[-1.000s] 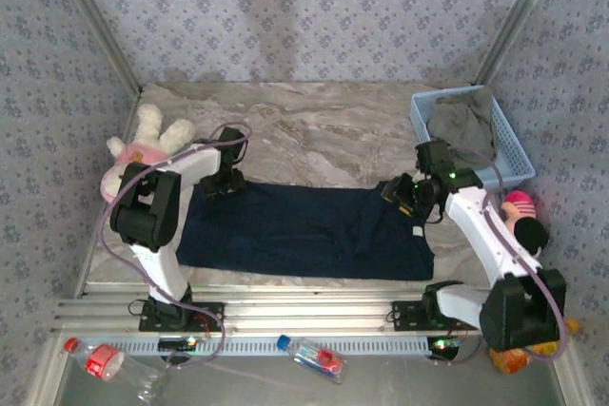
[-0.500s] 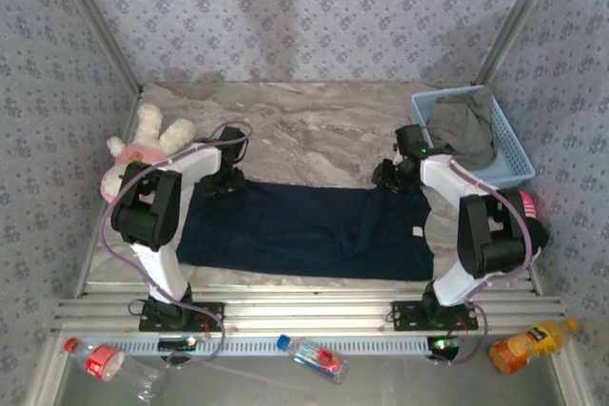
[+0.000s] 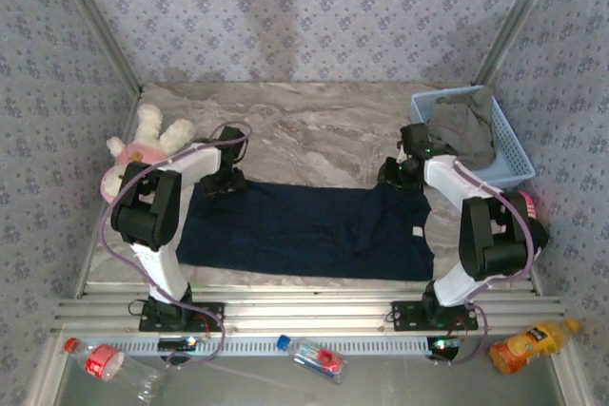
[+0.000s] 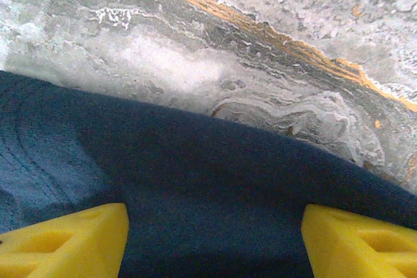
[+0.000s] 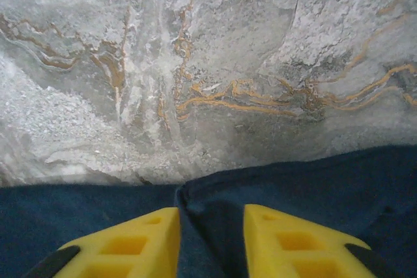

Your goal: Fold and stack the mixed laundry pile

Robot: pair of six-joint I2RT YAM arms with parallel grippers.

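Step, my read: taking far hem of navy garment for first fold. Garment lies spread along near edge of desk. My left end effector over its far-left corner, fingers wide apart, holding nothing. My right end effector at far-right corner, gap about a third, hem between fingers, no clamp seen. Olive-grey garment in basket, far-right desk corner. Next: close both on hem, lift evenly, carry toward near edge.

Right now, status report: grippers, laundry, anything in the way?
Left gripper open at far edge of navy garment. Right gripper about a third open there, grip unclear. Olive-grey garment in basket. Nothing blocking.
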